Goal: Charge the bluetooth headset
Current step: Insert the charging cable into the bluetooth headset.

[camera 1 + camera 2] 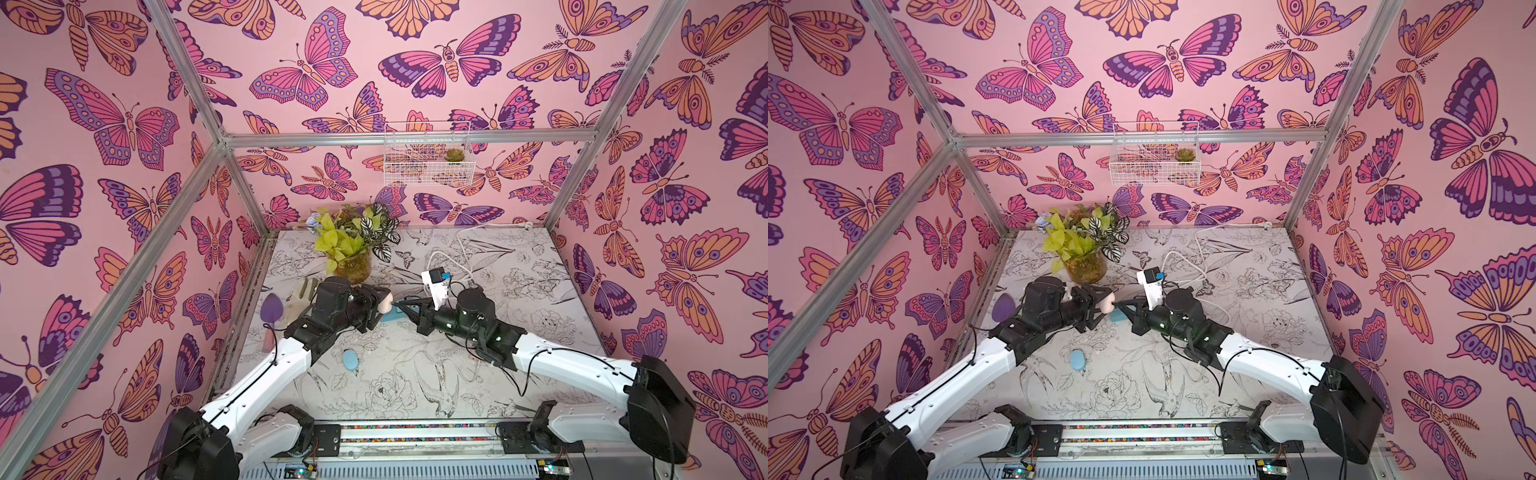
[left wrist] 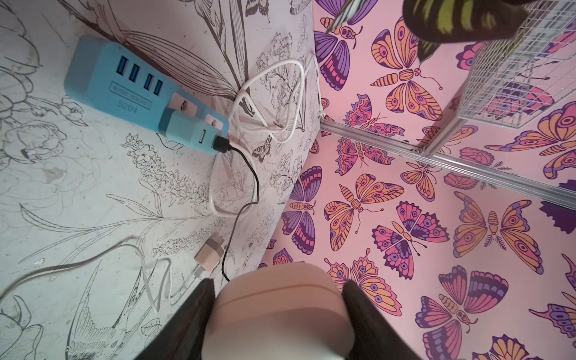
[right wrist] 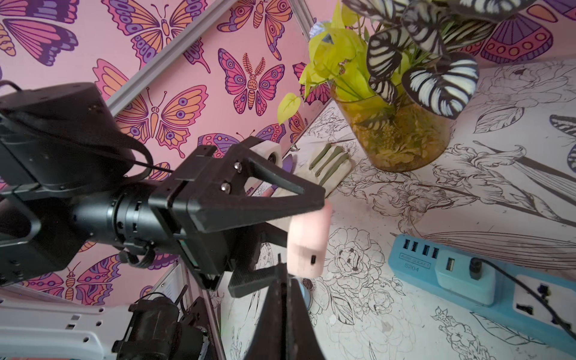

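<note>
Arms reach inward, level. Left gripper [image 1: 380, 303] clamps pink headset case [image 3: 307, 246]; right gripper [image 1: 398, 306] closed, tip beside case.

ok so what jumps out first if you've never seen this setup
The pink butterfly wallpaper covers every wall in view. Mid-table, the left gripper clamps a pale pink case, with the shut right gripper pointing at its port. A leafy plant stands at the back, and a blue power strip lies below the grippers.
</note>
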{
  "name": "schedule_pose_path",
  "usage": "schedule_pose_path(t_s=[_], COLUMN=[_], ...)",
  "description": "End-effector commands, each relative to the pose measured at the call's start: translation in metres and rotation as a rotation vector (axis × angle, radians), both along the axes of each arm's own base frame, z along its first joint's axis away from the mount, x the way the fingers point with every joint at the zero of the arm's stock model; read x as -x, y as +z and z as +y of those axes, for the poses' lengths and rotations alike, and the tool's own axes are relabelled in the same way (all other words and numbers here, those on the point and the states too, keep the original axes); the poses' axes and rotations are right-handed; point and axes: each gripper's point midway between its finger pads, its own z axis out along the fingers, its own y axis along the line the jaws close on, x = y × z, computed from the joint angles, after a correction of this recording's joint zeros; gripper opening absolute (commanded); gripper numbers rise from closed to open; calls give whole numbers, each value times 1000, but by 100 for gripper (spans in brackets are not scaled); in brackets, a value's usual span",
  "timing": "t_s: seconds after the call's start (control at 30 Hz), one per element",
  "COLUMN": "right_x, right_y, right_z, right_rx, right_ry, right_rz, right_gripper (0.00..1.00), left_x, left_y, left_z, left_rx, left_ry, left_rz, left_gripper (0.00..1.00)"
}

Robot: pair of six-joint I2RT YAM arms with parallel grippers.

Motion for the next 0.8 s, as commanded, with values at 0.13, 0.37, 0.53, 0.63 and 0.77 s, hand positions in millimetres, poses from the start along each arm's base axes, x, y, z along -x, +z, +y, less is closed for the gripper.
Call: schedule_pose_path(t_s=[0.13,0.37,0.53,0.63,0.77], right_x=[-4,-4,-3,-1,-2], right_y=[6,5,11,13,14], right_z=[-6,-8,-6,-5,-5], right_rx=[-18,-24,-46,-56,-64], right_ry=[-55,-65,-54,-41,-44], right_rz=[-21,-19,-26,-26,-23], right_gripper=[0,0,0,0,0], left_x=[-1,-2,-1,-1,-2], left_y=[18,18,16,15,14], left_z=[0,-2,-4,-3,-3], left_rx=[67,79,78,77,76], left_ry=[29,22,20,22,23], left_rz=[-45,-46,-44,-47,-46], left_gripper=[24,24,24,24,24])
